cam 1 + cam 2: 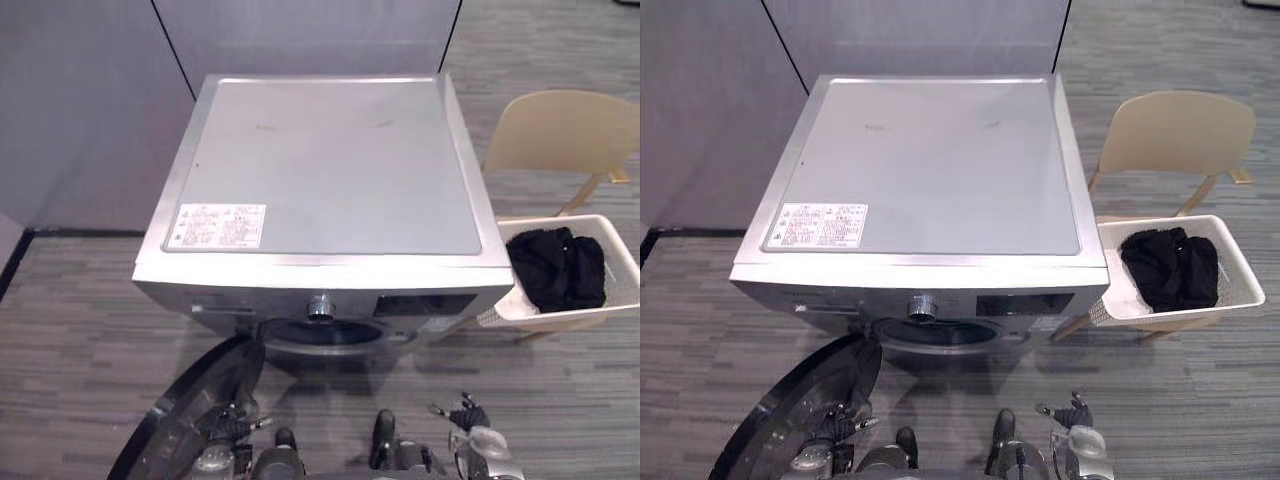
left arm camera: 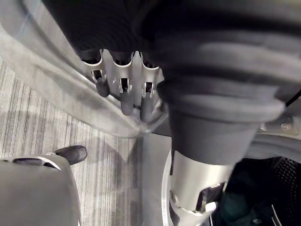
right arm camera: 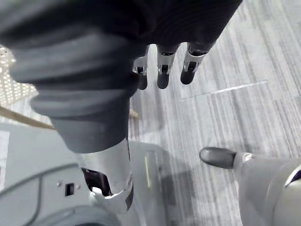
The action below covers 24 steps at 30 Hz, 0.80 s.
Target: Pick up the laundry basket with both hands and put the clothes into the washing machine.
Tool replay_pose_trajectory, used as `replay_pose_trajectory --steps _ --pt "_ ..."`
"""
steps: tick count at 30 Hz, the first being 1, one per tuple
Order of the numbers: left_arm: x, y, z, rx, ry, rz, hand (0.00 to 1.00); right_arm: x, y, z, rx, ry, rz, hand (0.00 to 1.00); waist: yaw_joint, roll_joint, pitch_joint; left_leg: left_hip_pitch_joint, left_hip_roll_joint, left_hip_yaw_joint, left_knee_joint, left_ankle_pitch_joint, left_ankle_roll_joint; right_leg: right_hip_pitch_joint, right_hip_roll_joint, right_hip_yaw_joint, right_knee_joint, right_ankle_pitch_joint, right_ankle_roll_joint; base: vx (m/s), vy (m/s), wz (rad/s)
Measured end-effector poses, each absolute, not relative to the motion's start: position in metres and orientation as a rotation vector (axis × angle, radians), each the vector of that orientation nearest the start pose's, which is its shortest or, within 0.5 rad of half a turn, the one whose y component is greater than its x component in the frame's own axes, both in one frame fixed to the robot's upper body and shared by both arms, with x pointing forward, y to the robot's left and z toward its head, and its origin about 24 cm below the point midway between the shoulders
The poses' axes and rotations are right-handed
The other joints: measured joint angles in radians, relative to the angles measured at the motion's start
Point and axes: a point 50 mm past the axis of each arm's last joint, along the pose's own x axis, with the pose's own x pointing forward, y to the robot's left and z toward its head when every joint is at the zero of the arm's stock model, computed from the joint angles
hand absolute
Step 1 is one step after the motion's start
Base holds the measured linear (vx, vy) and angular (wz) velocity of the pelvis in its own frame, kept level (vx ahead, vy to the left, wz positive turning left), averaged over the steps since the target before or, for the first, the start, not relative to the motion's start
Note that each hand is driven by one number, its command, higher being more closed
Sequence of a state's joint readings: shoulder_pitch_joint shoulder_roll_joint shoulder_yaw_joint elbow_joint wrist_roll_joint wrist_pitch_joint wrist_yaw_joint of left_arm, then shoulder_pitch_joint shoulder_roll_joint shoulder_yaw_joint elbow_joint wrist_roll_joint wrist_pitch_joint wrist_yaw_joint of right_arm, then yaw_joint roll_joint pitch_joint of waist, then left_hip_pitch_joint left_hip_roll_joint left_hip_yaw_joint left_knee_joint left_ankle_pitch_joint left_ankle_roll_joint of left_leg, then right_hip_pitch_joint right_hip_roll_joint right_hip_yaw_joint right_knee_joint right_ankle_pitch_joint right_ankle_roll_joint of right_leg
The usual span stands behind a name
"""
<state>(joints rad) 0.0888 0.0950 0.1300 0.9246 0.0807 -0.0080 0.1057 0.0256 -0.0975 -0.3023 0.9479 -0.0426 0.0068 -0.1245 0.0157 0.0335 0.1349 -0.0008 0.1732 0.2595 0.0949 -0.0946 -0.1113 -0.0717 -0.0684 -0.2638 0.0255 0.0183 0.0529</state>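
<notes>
A white laundry basket (image 1: 622, 252) holding black clothes (image 1: 557, 268) rests on a beige chair (image 1: 560, 130) just right of the silver washing machine (image 1: 320, 170). The machine's round door (image 1: 185, 410) hangs open toward the lower left, leaving the dark drum opening (image 1: 320, 335) exposed. Low in front of the machine, my left hand (image 1: 222, 445) hovers by the open door. Its fingers (image 2: 123, 89) are straight and lie close to the door's rim (image 2: 70, 99). My right hand (image 1: 478, 445) hangs over the carpet with its fingers (image 3: 162, 70) straight and empty, well short of the basket.
Grey partition walls (image 1: 90, 110) stand behind and to the left of the machine. Grey striped carpet (image 1: 70, 330) surrounds it. The open door takes up the floor at the front left.
</notes>
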Motion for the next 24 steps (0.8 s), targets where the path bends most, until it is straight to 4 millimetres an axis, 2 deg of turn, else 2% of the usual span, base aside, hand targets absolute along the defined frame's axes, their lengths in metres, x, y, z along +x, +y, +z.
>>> replay_pose_trajectory --steps 7,9,10,11,12,13,14,15,16,17,18,19,20,21,22,23,24 --pt "0.117 0.211 -0.148 0.172 1.004 0.209 0.00 0.123 -0.239 -0.143 -0.007 0.983 -0.460 0.00 -0.003 -0.004 -0.014 0.071 -0.020 0.106 -0.025 -0.003 0.002 0.031 0.009 0.113 -0.084 0.070 0.005 0.00 0.032 -0.48" --pt "0.119 0.213 -0.147 0.194 1.001 0.200 0.00 0.125 -0.239 -0.142 -0.005 0.978 -0.459 0.00 -0.003 -0.006 -0.014 0.086 -0.011 0.170 -0.017 -0.022 0.007 0.008 0.026 0.170 -0.091 0.093 -0.002 -0.11 -0.025 -1.02" --pt "0.123 0.214 -0.146 0.206 0.990 0.195 0.00 0.132 -0.238 -0.140 -0.004 0.962 -0.453 0.00 -0.003 -0.014 -0.011 0.082 -0.003 0.224 -0.001 -0.040 0.010 -0.016 0.032 0.169 -0.115 0.078 -0.024 -0.15 -0.047 -1.39" --pt "0.126 0.213 -0.145 0.216 0.984 0.187 0.00 0.136 -0.237 -0.139 -0.002 0.954 -0.451 0.00 -0.006 -0.006 -0.013 0.074 0.023 0.295 0.013 -0.057 0.013 -0.033 0.018 0.017 -0.101 0.023 -0.080 -0.14 -0.044 -1.41" --pt "0.126 0.212 -0.145 0.224 0.982 0.178 0.00 0.142 -0.237 -0.137 -0.001 0.939 -0.447 0.00 -0.004 0.002 -0.013 0.073 0.043 0.333 0.020 -0.059 0.010 -0.047 0.008 -0.100 -0.074 0.003 -0.108 -0.09 -0.052 -1.56" --pt "0.126 0.211 -0.145 0.230 0.982 0.171 0.00 0.148 -0.234 -0.136 -0.006 0.929 -0.433 0.00 -0.004 0.001 -0.013 0.075 0.067 0.384 0.041 -0.062 0.002 -0.077 -0.026 -0.250 -0.019 -0.023 -0.143 -0.01 -0.053 -1.79" --pt "0.129 0.211 -0.144 0.254 0.978 0.152 0.00 0.153 -0.234 -0.134 -0.009 0.918 -0.425 0.00 -0.002 -0.002 -0.015 0.080 0.083 0.460 0.081 -0.083 -0.009 -0.100 -0.091 -0.452 0.083 -0.048 -0.171 0.05 -0.090 -2.20" --pt "0.131 0.210 -0.144 0.276 0.971 0.132 0.00 0.156 -0.233 -0.134 -0.010 0.921 -0.424 0.00 0.002 -0.003 -0.015 0.098 0.096 0.520 0.108 -0.095 -0.020 -0.109 -0.141 -0.578 0.173 -0.065 -0.181 0.08 -0.100 -1.99" --pt "0.133 0.210 -0.143 0.285 0.967 0.124 0.00 0.159 -0.232 -0.133 -0.010 0.918 -0.420 0.00 0.002 -0.006 -0.014 0.114 0.102 0.550 0.123 -0.100 -0.027 -0.112 -0.162 -0.618 0.216 -0.066 -0.179 0.14 -0.236 -1.92" --pt "0.135 0.209 -0.142 0.298 0.961 0.110 0.00 0.159 -0.231 -0.133 -0.017 0.920 -0.413 0.00 0.000 -0.006 -0.012 0.138 0.125 0.591 0.177 -0.116 -0.037 -0.134 -0.170 -0.595 0.277 -0.086 -0.144 0.18 -0.305 -1.85" --pt "0.137 0.208 -0.142 0.298 0.954 0.107 0.00 0.159 -0.231 -0.134 -0.047 0.926 -0.386 0.00 0.002 0.000 -0.008 0.141 0.176 0.605 0.299 -0.133 -0.024 -0.164 -0.152 -0.520 0.326 -0.115 -0.126 0.16 -0.268 -1.84" --pt "0.138 0.207 -0.141 0.295 0.946 0.106 0.00 0.159 -0.231 -0.134 -0.061 0.929 -0.375 0.00 0.004 0.006 -0.004 0.133 0.214 0.600 0.389 -0.134 -0.012 -0.173 -0.135 -0.483 0.340 -0.130 -0.132 0.19 -0.204 -1.95" --pt "0.138 0.207 -0.141 0.288 0.938 0.110 0.00 0.160 -0.233 -0.133 -0.090 0.929 -0.358 0.00 0.021 0.029 0.007 0.100 0.303 0.552 0.596 -0.110 0.135 -0.173 -0.080 -0.411 0.347 -0.161 -0.137 0.22 -0.186 -2.18" --pt "0.136 0.202 -0.142 0.273 0.937 0.105 0.00 0.162 -0.233 -0.132 -0.114 0.930 -0.340 0.00 0.034 0.044 0.026 0.027 0.357 0.408 0.791 -0.049 0.256 -0.156 -0.019 -0.333 0.323 -0.172 -0.135 0.25 -0.178 -2.23" --pt "0.135 0.197 -0.143 0.262 0.938 0.102 0.00 0.164 -0.233 -0.132 -0.118 0.928 -0.335 0.00 0.038 0.054 0.036 -0.031 0.339 0.298 0.863 -0.082 0.199 -0.148 0.004 -0.302 0.309 -0.174 -0.137 0.19 -0.083 -1.83" --pt "0.137 0.192 -0.143 0.250 0.933 0.094 0.00 0.164 -0.236 -0.131 -0.125 0.926 -0.340 0.00 0.040 0.069 0.050 -0.112 0.289 0.155 0.931 -0.126 0.129 -0.124 0.025 -0.276 0.282 -0.174 -0.137 0.19 0.009 -1.30" --pt "0.139 0.189 -0.143 0.246 0.924 0.086 0.00 0.160 -0.239 -0.132 -0.130 0.941 -0.350 0.00 0.046 0.068 0.063 -0.183 0.221 0.057 0.947 -0.152 0.086 -0.094 0.034 -0.266 0.260 -0.174 -0.137 0.27 -0.009 -1.31"
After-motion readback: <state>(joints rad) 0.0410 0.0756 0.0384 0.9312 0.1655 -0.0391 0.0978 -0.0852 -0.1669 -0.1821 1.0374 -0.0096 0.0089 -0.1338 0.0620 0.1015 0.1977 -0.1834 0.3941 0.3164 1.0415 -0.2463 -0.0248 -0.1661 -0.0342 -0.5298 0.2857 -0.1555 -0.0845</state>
